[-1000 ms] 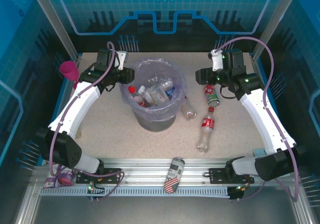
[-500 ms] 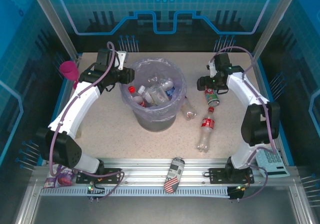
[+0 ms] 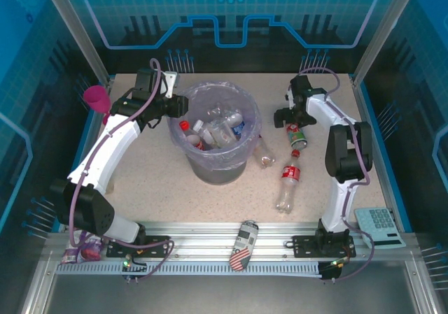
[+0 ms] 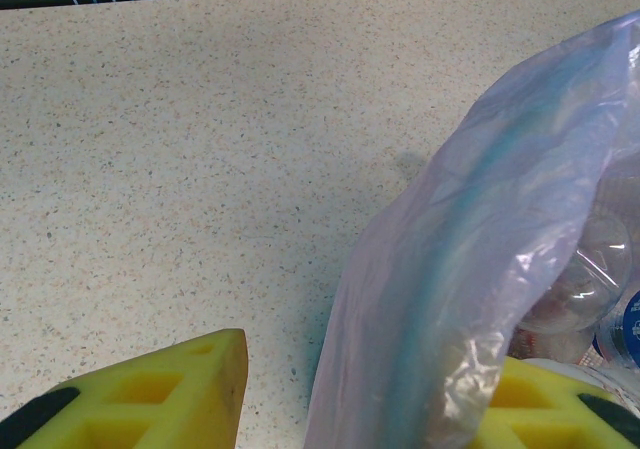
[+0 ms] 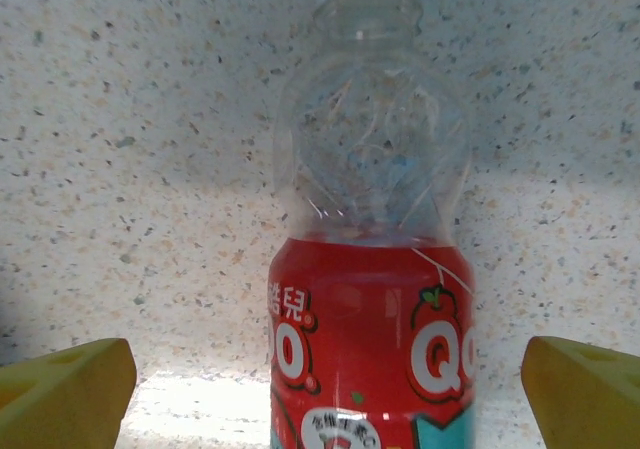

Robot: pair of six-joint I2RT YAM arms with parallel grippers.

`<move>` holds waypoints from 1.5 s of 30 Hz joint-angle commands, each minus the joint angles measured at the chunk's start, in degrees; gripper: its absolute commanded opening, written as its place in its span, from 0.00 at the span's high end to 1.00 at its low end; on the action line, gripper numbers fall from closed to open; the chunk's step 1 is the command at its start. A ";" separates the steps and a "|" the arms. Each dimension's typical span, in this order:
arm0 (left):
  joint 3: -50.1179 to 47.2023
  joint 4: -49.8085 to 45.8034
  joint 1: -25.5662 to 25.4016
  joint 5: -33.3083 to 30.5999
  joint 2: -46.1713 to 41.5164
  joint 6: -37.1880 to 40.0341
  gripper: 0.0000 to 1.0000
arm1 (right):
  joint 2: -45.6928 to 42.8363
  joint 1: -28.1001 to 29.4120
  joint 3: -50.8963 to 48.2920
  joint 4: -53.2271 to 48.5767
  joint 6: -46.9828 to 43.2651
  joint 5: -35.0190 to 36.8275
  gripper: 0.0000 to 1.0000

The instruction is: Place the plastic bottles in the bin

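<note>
Along the surface's (image 3: 175, 188) near edge you have open room left of one loose bottle (image 3: 288, 180). Mid-surface, your left claw (image 3: 183, 106), its arm arched along the left edge, stands part open astride the bin's (image 3: 248, 112) bagged rim. Toward the far-right corner, your right claw (image 3: 289, 118) gapes wide on a tightly folded arm, straddling a red-labelled bottle (image 5: 370, 354) without touching it.

Top camera looks down from six o'clock. Both wrist cameras sit close: left shares the bin (image 4: 450, 269), right the bottle (image 5: 370, 319) at two o'clock.

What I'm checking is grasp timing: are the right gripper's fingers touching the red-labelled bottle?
Apart. Right wrist view: bare table separates both yellow fingers from the bottle.
</note>
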 commanded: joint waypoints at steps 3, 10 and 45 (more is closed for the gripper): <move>-4.35 -7.19 -0.14 -4.00 5.59 2.04 0.54 | 4.68 -0.03 4.61 -0.07 0.34 -0.67 0.01; -4.54 -7.01 -0.14 -4.04 5.74 2.09 0.54 | 6.15 0.18 4.70 1.22 0.58 0.20 0.05; -4.46 -7.06 -0.14 -4.01 5.50 2.13 0.54 | -26.85 -1.15 -4.50 14.57 2.48 -14.10 0.43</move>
